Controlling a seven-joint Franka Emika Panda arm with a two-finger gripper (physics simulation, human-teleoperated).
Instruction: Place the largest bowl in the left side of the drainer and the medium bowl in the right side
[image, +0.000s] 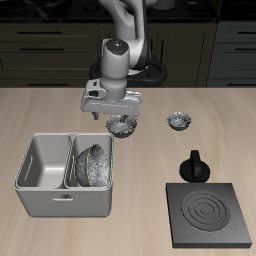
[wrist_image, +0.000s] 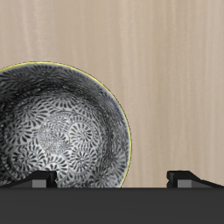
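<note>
The drainer (image: 45, 192) stands near the table's front edge. The largest bowl (image: 92, 165) lies tilted in its compartment nearer the table's middle; the other compartment is empty. The medium bowl (image: 123, 126) sits upright on the table behind the drainer. My gripper (image: 116, 114) hangs just above it, open and empty. In the wrist view the medium bowl (wrist_image: 57, 127) fills much of the frame, off-centre from my gripper (wrist_image: 112, 179). The two fingertips (wrist_image: 39, 179) stand wide apart, with the bowl's rim between them.
The smallest bowl (image: 179, 121) sits on the table beside the medium bowl. A black square stove plate (image: 208, 213) lies near the front edge. A small black object (image: 193, 165) stands just behind it.
</note>
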